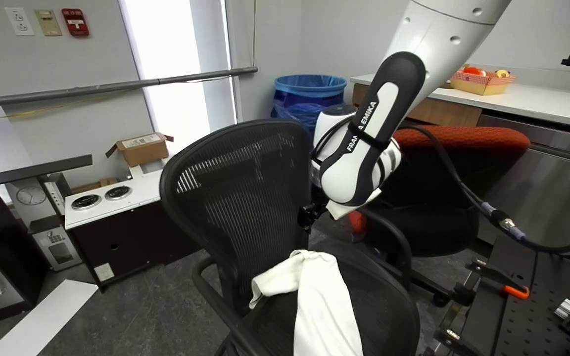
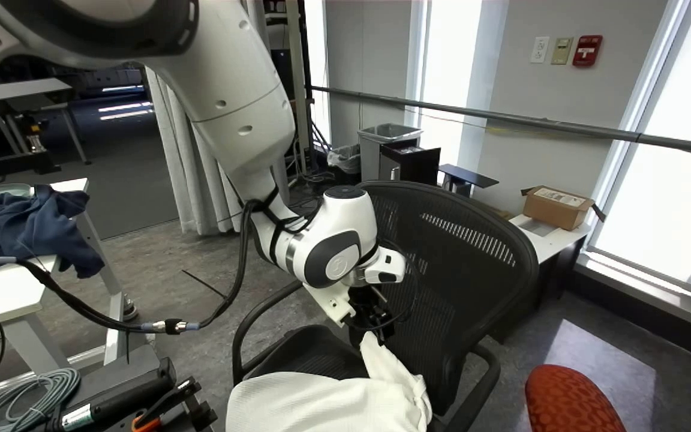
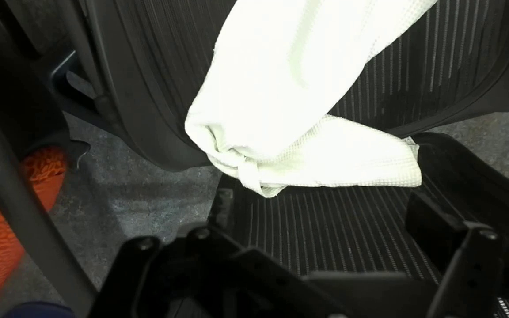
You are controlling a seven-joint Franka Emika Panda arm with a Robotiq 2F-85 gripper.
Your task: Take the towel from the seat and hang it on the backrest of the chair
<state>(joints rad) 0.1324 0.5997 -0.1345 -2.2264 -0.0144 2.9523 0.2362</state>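
The white towel (image 1: 324, 301) lies crumpled on the black seat (image 1: 379, 301) of the black mesh chair, with a folded end near the backrest (image 1: 245, 198). It also shows in an exterior view (image 2: 321, 402) and in the wrist view (image 3: 281, 84), where its folded end points right. My gripper (image 1: 309, 216) is above the rear of the seat, in front of the backrest. In an exterior view its fingertips (image 2: 374, 327) overlap the towel's raised tip; contact cannot be told. In the wrist view the fingers (image 3: 327, 216) are spread, with only backrest mesh (image 3: 325, 229) behind the gap.
The chair's armrests (image 1: 215, 296) flank the seat. An orange-red chair (image 1: 468, 141) stands beside it. A black perforated table with a clamp (image 1: 502, 284) is at the near right. A white toy stove counter (image 1: 131, 193) stands behind the backrest. A cable (image 1: 463, 188) hangs off the arm.
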